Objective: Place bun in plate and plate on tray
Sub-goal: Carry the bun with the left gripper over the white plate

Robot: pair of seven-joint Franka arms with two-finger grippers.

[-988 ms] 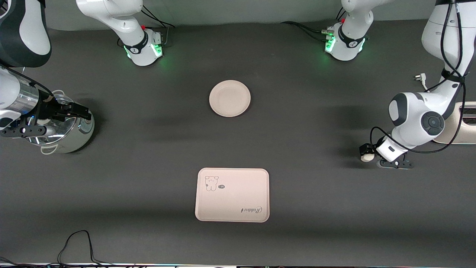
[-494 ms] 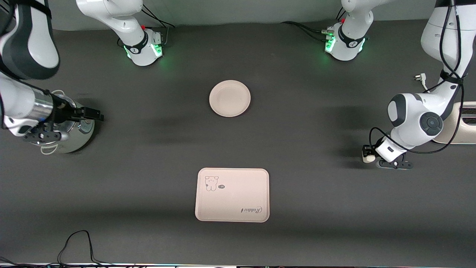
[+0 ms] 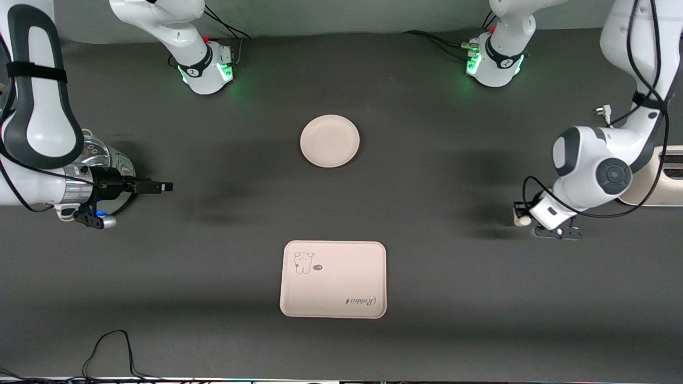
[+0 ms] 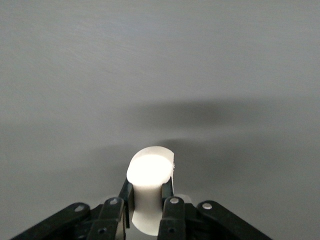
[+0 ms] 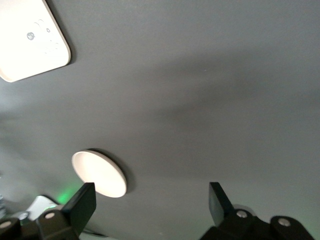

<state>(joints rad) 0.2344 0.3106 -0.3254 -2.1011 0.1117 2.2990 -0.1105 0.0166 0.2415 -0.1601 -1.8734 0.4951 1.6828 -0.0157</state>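
Right pincer [image 3: 160, 186] up over bare table [image 3: 224, 341] at the right arm's end, just beside a metal pot [image 3: 106, 160]; fingers [image 5: 82, 205] spread wide with nothing between them. In the right wrist view, plate [image 5: 98, 174] and a corner of the tray [image 5: 30, 40] visible on the dark table, well apart from each other.

Plate [image 3: 330, 141] lying empty mid-table, between the two arm bases and the tray. Tray [image 3: 333, 279] flat on the table, nearer to the front camera than the plate, bear drawing [image 3: 303, 262] and "Rabbit" script [image 3: 360, 301] showing.

Left pincer [image 3: 520, 217] over bare table at the left arm's end, holding the bun [image 3: 523, 220]. In the left wrist view, bun [image 4: 149, 187] pinched between the two fingers [image 4: 170, 200], raised off the table. Beige appliance [image 3: 659, 178] at the table's edge beside the left arm.
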